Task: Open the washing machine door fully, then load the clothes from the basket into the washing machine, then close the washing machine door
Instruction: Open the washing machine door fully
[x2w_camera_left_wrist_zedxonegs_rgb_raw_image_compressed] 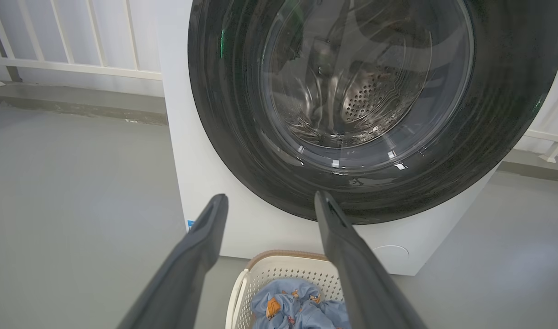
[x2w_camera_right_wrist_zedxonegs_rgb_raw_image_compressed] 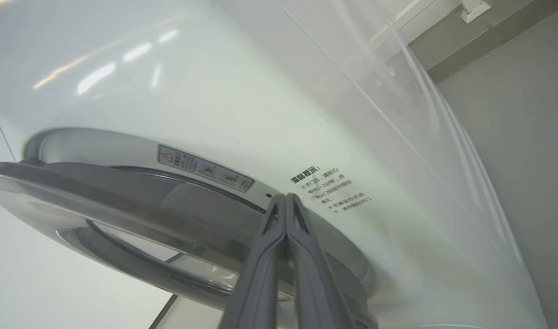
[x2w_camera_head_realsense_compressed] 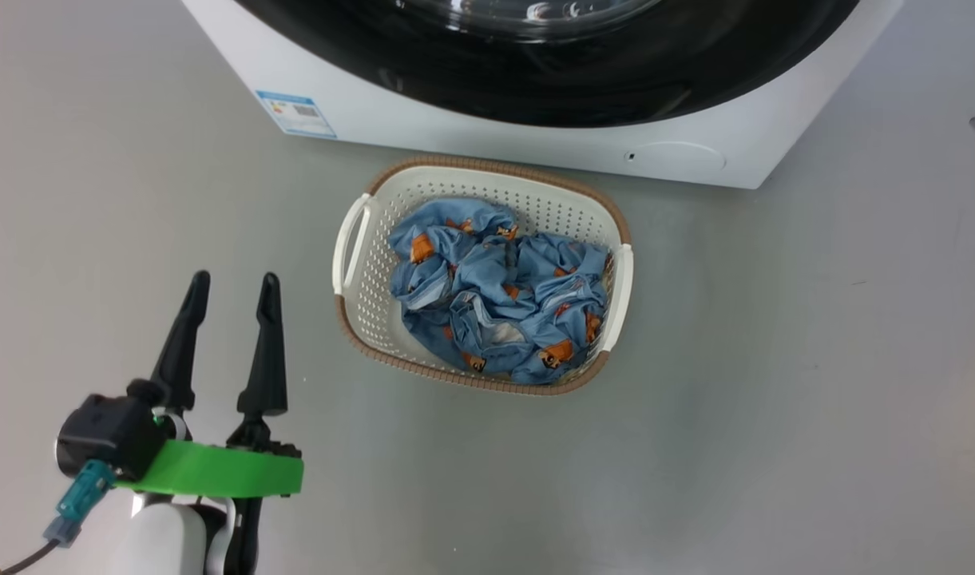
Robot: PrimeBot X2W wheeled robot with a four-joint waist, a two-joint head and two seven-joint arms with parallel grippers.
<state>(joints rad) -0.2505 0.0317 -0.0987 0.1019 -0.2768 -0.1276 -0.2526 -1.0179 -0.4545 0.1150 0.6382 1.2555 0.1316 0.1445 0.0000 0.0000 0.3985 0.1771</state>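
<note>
**1.** White boxy front-loading washing machine [x2w_camera_head_realsense_compressed: 471, 136]. Top of head view, on grey floor [x2w_camera_head_realsense_compressed: 774, 415]. Small blue energy sticker [x2w_camera_head_realsense_compressed: 295, 113] at lower corner of front panel.

**2.** Large round door [x2w_camera_head_realsense_compressed: 551, 92], glossy black rim w/ bulging clear glass. In left wrist view we read it as lying vs. the front, drum holes visible thru the glass. Right wrist view sees it edge-on, and we can't tell if it's latched or cracked a little. Not fully open either way, so we judge step 1 to be the one in hand.

**3.** Cream perforated plastic basket [x2w_camera_head_realsense_compressed: 487, 170], brown woven-look rim, 2 side handles. On floor just in front of machine, below door.

**4.** Light blue clothes [x2w_camera_head_realsense_compressed: 495, 295] w/ orange figures. Crumpled heap, all inside basket, none loaded.

**5.** Left gripper [x2w_camera_head_realsense_compressed: 235, 277]. Jaws spread wide, nothing between them. Hovers left of basket, apart from it, aimed toward door.

**6.** Right gripper [x2w_camera_right_wrist_zedxonegs_rgb_raw_image_compressed: 286, 197]. Two fingers pressed together, holding nothing. Tips at door's edge, beside grey ring w/ warning label [x2w_camera_right_wrist_zedxonegs_rgb_raw_image_compressed: 205, 170]. Contact: can't confirm.

**Risks, as we judge:**
- Closed tips make a thin hook on a glossy rim, so they may slip off before the latch gives.
- Door left part-open narrows the mouth, so an arm or cloth could snag.
- Basket sits so near that it could get knocked if the base or an arm shifts.
- Heap is loose, so a sleeve may trail out, drop on the floor or get pinched in the seal at closing.
</note>
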